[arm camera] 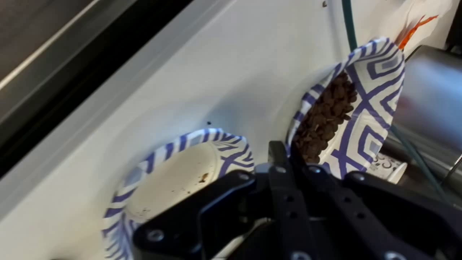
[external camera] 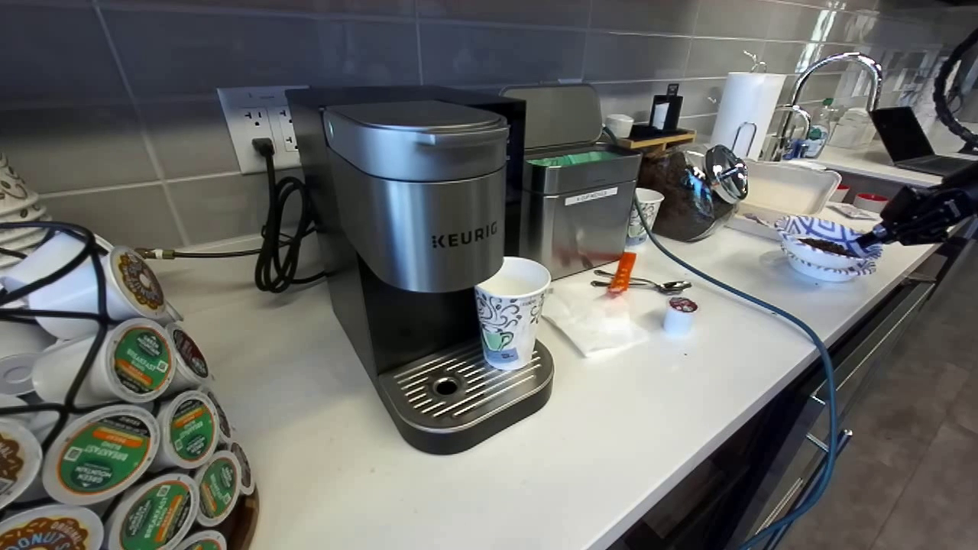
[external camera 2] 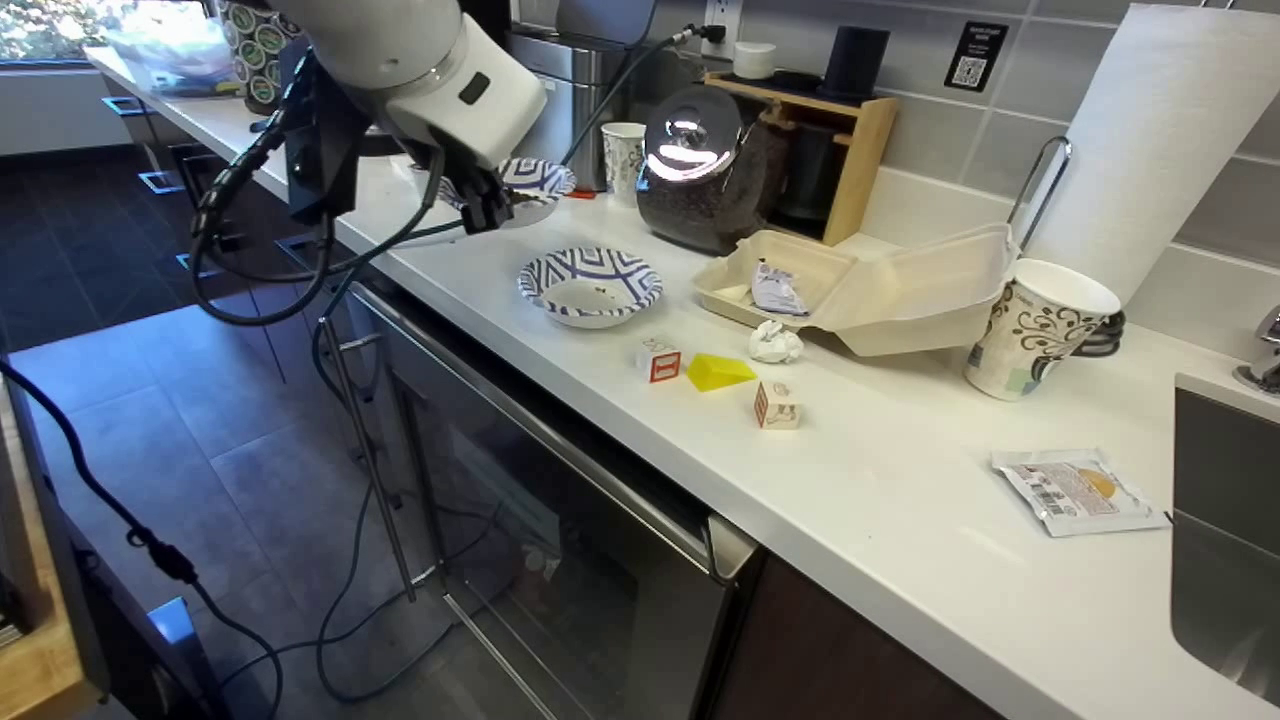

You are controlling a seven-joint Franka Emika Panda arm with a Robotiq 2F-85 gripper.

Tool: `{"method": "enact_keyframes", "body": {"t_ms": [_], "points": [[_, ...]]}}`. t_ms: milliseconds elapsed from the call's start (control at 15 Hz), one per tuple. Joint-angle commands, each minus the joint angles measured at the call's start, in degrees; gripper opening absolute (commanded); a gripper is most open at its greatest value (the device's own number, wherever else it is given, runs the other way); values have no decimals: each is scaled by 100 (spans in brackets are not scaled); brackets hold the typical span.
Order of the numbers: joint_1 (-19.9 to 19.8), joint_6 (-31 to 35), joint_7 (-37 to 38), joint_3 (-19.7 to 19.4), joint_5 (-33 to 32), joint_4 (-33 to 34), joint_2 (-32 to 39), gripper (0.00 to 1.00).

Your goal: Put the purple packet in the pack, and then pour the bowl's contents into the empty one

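My gripper (arm camera: pixel 286 153) is shut on the near rim of the bowl (arm camera: pixel 377 86), a blue-and-white one with dark brown pieces (arm camera: pixel 326 115) heaped inside. In the wrist view that bowl looks tilted, its pieces lying toward one side; whether its base touches the counter I cannot tell. Close by on the counter sits the empty one (external camera 2: pixel 590 290), similarly patterned, holding only a few crumbs; the fingers partly cover it in the wrist view. In an exterior view the purple packet (external camera 2: pixel 777 288) lies inside the pack (external camera 2: pixel 915 290), a tan takeout box with its lid folded back.
Toy blocks (external camera 2: pixel 660 362), a yellow wedge (external camera 2: pixel 718 372) and crumpled tissue (external camera 2: pixel 775 343) lie near the empty bowl. A dark glass jar (external camera 2: pixel 690 190) stands behind. A blue cable (external camera: pixel 726 283) crosses the counter. Farther off are a coffee machine (external camera: pixel 428 221) and a paper cup (external camera 2: pixel 1040 325).
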Motion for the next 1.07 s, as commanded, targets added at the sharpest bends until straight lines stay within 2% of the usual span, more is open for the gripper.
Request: {"method": "enact_keyframes", "body": {"t_ms": [0,133,200,267,333,533,867,1000], "points": [[78,-37,-69,-581,496,-303,-174,1],[103,323,-61,-765,879,-411,-241,1],[179,725,-35,-783,963,-460,-273,1],[160,258,-5,-846,630,-216,-52,1],[162,326,-8,-883,643,-226,-59,3],[180,227,-44,-911,737,-161,-32,1],[181,812,181,-1025,794,-121,-68,1],[274,1381,219,-977,766,-111,-57,1]]}}
